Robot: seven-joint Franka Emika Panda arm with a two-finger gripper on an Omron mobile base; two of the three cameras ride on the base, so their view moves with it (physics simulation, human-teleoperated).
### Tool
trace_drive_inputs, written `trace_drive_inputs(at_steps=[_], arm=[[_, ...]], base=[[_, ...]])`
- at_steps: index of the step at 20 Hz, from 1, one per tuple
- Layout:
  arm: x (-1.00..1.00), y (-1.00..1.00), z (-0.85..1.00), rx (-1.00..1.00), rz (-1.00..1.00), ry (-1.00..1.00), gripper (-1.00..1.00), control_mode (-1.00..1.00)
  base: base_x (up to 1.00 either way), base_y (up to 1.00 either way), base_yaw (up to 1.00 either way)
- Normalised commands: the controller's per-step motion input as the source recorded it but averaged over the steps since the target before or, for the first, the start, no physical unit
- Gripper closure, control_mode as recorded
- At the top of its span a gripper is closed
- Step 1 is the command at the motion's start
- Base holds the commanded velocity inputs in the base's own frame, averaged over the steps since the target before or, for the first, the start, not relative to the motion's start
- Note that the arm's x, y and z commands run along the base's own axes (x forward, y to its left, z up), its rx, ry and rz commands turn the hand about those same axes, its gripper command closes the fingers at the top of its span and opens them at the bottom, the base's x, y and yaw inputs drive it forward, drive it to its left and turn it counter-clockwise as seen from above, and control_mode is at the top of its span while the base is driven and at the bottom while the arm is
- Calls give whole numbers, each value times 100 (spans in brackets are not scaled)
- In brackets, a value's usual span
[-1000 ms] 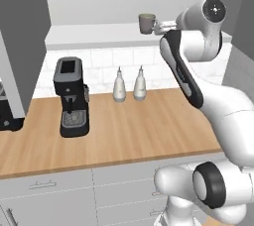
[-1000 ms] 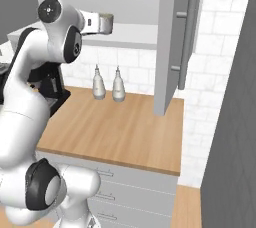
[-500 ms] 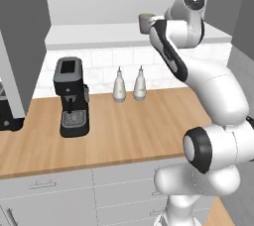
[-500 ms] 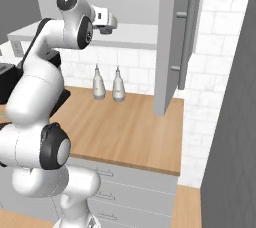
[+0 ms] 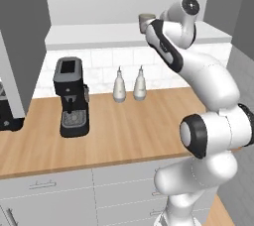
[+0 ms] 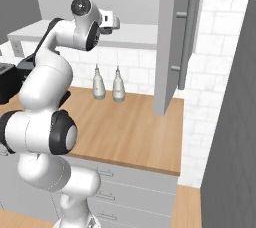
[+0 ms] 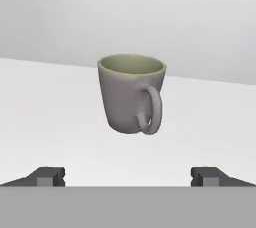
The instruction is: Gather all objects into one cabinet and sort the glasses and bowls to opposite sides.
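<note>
Wooden surface (image 5: 124,131) runs below a white tiled wall, carrying a black coffee machine (image 5: 71,96) at the left and two pale bottles (image 5: 129,84) side by side against the tiles; white drawers (image 5: 64,200) sit under it. Above the tiles the wall cabinet's white shelf (image 5: 94,34) stretches across, with a pale grey back behind it; its grey door (image 6: 177,42) stands swung outward at the right, seen edge-on with a long bar handle in the right base view.

White arm rises from the base and bends up to shelf height, with the hand (image 7: 127,176) pointing into the cabinet; in the hand view its two dark tips sit far apart at the bottom corners, so the hand is spread wide and pinches nothing. A grey mug (image 7: 131,93) stands upright on the shelf just ahead of the tips, roughly centred between them but beyond them, not touching either; its handle faces toward the camera and slightly to the right, and its inside looks pale greenish. From the left base view the same mug (image 5: 146,20) shows as a small grey shape on the shelf just beside the arm's wrist.
</note>
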Motion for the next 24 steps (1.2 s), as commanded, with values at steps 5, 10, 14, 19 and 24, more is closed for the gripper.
trace_drive_inputs(at_steps=[5, 10, 14, 19, 24], arm=[[56, 0, -1, 0, 9, -6, -100, -100], [48, 0, 0, 0, 1, 0, -100, -100], [37, 3, 0, 0, 0, 0, -100, -100], [27, 20, 0, 0, 0, 1, 100, -100], [12, 22, 0, 0, 0, 0, 100, -100]], base=[[0, 0, 0], [0, 0, 0], [0, 0, 0], [0, 0, 0], [0, 0, 0]])
